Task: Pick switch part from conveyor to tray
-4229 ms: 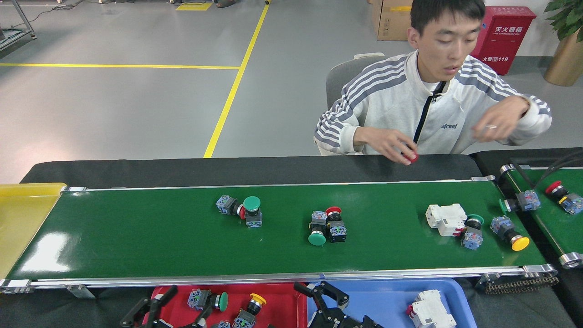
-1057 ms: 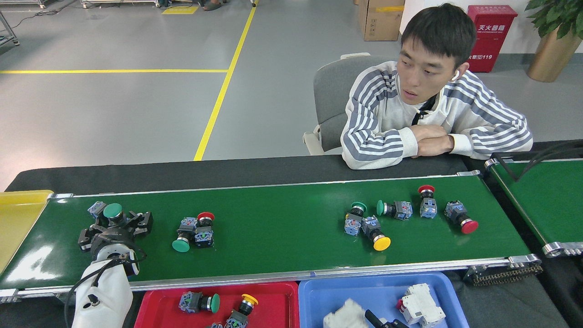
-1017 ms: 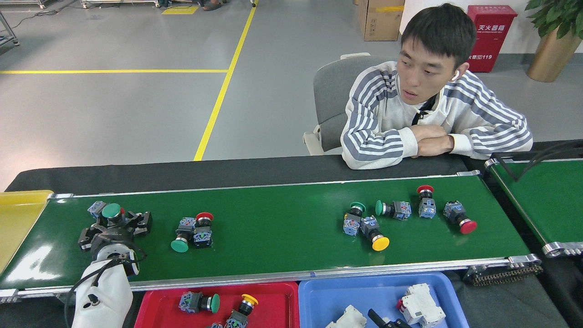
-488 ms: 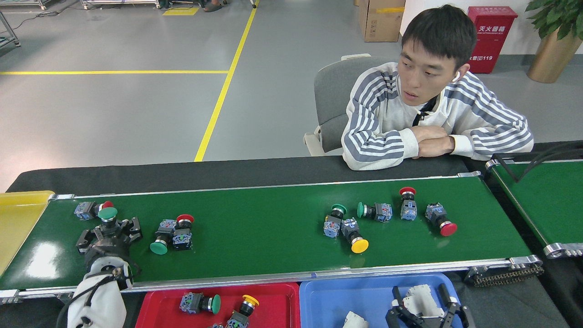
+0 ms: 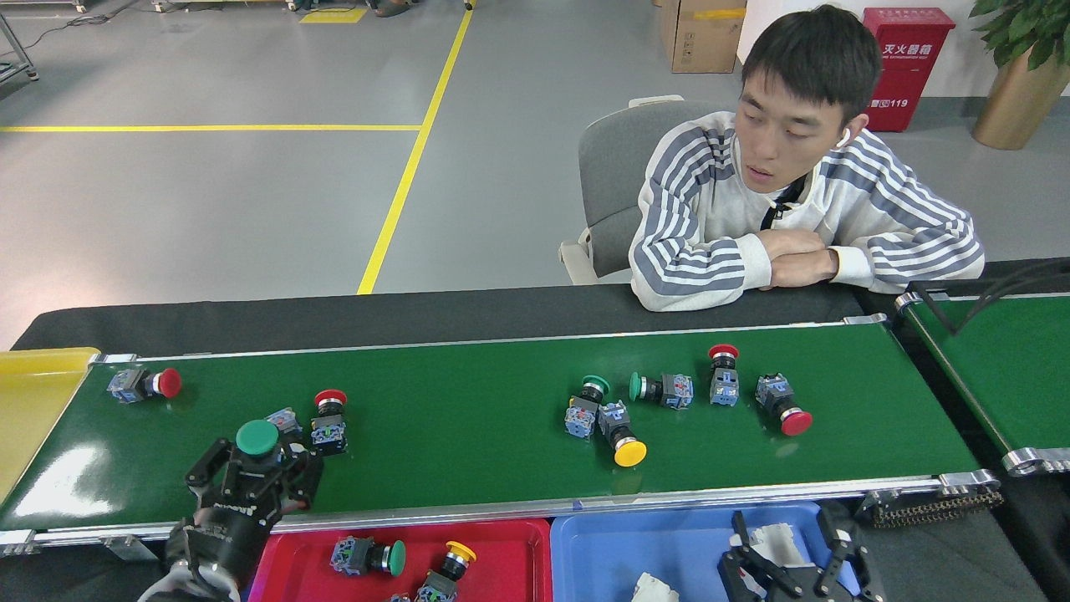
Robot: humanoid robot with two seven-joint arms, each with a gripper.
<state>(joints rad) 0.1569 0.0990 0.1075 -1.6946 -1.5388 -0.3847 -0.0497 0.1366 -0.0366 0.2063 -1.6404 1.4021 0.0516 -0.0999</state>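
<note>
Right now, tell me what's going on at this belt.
The left gripper is shut on a green-capped switch, held above the conveyor near the red tray, which already holds switches. The right gripper hangs open over a white part in the blue tray. More switches lie on the belt. A seated person watches, arms folded.

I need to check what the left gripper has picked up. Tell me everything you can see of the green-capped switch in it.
The green-capped switch has a round, flat, matte green plastic cap facing up, so it stands roughly upright. Its body below is mostly hidden by the left gripper, whose black fingers close around it from both sides. It sits over the near edge of the conveyor, beside a red-capped switch. It does not touch the belt.
</note>
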